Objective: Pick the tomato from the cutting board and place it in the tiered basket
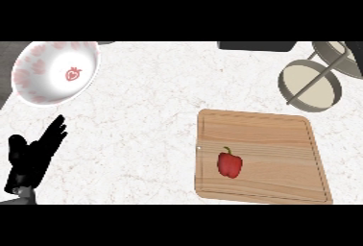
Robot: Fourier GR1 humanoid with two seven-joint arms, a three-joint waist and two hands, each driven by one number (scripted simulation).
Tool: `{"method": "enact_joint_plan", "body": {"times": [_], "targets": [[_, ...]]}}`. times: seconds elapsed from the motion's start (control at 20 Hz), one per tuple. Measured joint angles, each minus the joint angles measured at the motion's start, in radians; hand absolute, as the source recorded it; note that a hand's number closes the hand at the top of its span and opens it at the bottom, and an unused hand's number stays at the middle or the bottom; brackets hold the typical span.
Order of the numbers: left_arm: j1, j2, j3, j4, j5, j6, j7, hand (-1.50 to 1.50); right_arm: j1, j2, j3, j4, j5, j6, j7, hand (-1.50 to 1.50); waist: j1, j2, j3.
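A red vegetable with a green stem (230,164), shaped like a bell pepper rather than a tomato, lies on the wooden cutting board (284,139) at the lower right. The tiered basket (312,86), with cream trays and metal rods, stands at the upper right, beyond the board. My left hand (32,158) shows at the lower left edge, fingers straight and pointing up, holding nothing and far from the board. No right hand appears in the view.
A white bowl (53,72) with pink strawberry prints sits at the upper left. A dark object (255,45) lies along the counter's far edge. The pale marble counter (142,134) stretches between my left hand and the board.
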Motion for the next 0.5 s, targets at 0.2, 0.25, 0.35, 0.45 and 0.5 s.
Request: {"method": "enact_joint_plan", "body": {"times": [0.2, 0.25, 0.35, 0.45, 0.5], "targets": [[-0.015, 0.003, 0.005, 0.014, 0.002, -0.002, -0.001, 0.0, -0.053, -0.039, 0.023, 0.041, 0.029, 0.077, -0.055, 1.5, 0.001, 0.0, 0.001], [-0.009, 0.003, 0.005, 0.011, 0.004, -0.005, -0.006, 0.0, -0.054, -0.045, 0.026, 0.051, 0.033, 0.082, -0.069, 1.5, 0.002, 0.001, 0.001], [-0.012, 0.009, 0.013, 0.027, 0.007, -0.011, -0.02, 0.0, -0.068, -0.049, 0.037, 0.065, 0.045, 0.113, -0.089, 1.5, 0.0, 0.0, 0.001], [-0.014, 0.007, 0.013, 0.026, 0.008, -0.01, -0.011, 0.0, -0.073, -0.052, 0.044, 0.076, 0.053, 0.138, -0.108, 1.5, -0.003, -0.001, 0.001], [-0.012, 0.006, 0.01, 0.021, 0.007, -0.01, -0.009, 0.0, -0.074, -0.062, 0.046, 0.085, 0.056, 0.149, -0.12, 1.5, -0.001, -0.001, 0.001]]}}
